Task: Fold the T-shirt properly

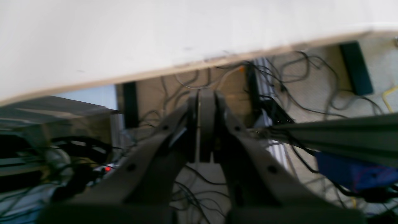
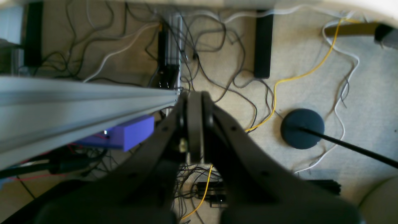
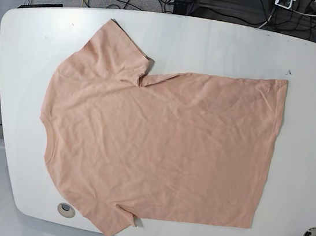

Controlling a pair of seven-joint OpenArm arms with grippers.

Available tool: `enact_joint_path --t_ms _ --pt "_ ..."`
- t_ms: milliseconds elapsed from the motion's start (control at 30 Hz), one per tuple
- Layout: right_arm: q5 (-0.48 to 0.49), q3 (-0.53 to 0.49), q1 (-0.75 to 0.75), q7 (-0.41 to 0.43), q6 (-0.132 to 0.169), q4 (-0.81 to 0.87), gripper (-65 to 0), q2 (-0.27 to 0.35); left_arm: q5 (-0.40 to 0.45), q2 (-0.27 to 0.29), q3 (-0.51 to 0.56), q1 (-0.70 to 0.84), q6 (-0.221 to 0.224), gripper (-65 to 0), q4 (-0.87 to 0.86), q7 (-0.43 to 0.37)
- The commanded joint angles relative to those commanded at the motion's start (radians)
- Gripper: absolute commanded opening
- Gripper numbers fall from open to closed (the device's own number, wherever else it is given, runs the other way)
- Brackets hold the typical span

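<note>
With the T-shirt (image 3: 155, 141) lying flat mid-frame on the white table (image 3: 214, 44), both the left gripper (image 1: 205, 124) and right gripper (image 2: 194, 124), pressed together off-table, should probably part before reaching for a sleeve.

One T-shirt (image 3: 160, 144) on one white table (image 3: 214, 44), two round grommet holes (image 3: 65, 209) near the table's front edge, two grippers, left (image 1: 205, 124), right (image 2: 194, 124), off the table.

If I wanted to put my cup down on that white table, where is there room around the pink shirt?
The peach cotton T-shirt covers most of the white oval table. Bare patches: the far strip beyond the sleeve and side seam, and the wide right end past the hem. The left end is narrower. The near edge is crowded, with only a sliver free.
</note>
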Motion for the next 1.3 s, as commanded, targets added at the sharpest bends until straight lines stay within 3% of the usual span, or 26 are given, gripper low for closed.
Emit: enact_joint_path --t_ms 333,467,600,700,800,967,1100,1233,1300 --pt "0.000 -0.003 0.104 0.002 0.002 0.021 -64.7 -0.002 -0.002 -0.002 -0.055 -0.078 -0.002 -64.7 0.023 0.000" --pt "0.044 -0.003 0.167 0.002 0.002 0.021 -64.4 -0.002 -0.041 0.002 -0.095 -0.140 -0.087 -63.6 0.023 0.000" --pt "0.187 0.003 0.224 0.002 0.002 0.021 -64.2 0.025 -0.137 -0.002 -0.120 -0.193 -0.107 -51.0 0.023 0.002" --pt "0.298 0.003 0.259 0.002 -0.002 0.021 -64.1 0.054 -0.140 -0.002 -0.135 -0.233 -0.114 -39.2 0.023 0.032" --pt "0.385 0.006 0.285 0.002 -0.005 0.021 -61.2 0.064 -0.141 -0.002 -0.153 -0.269 -0.114 -33.0 0.023 0.055" --pt "0.617 0.112 0.325 -0.002 0.000 0.017 -42.0 0.069 -0.153 -0.003 -0.153 -0.313 -0.115 -32.4 0.023 0.060" --pt "0.806 0.170 0.347 -0.037 0.000 0.017 -30.2 0.100 -0.235 -0.032 -0.153 -0.338 -0.115 -32.2 0.021 0.103" --pt "1.071 0.226 0.371 -0.141 0.000 -0.006 -27.5 0.127 -0.348 -0.081 -0.153 -0.364 -0.115 -30.7 0.020 0.130" --pt "1.168 0.249 0.371 -0.173 0.000 -0.008 -27.5 0.127 -0.388 -0.100 -0.153 -0.364 -0.115 -23.5 0.020 0.130"
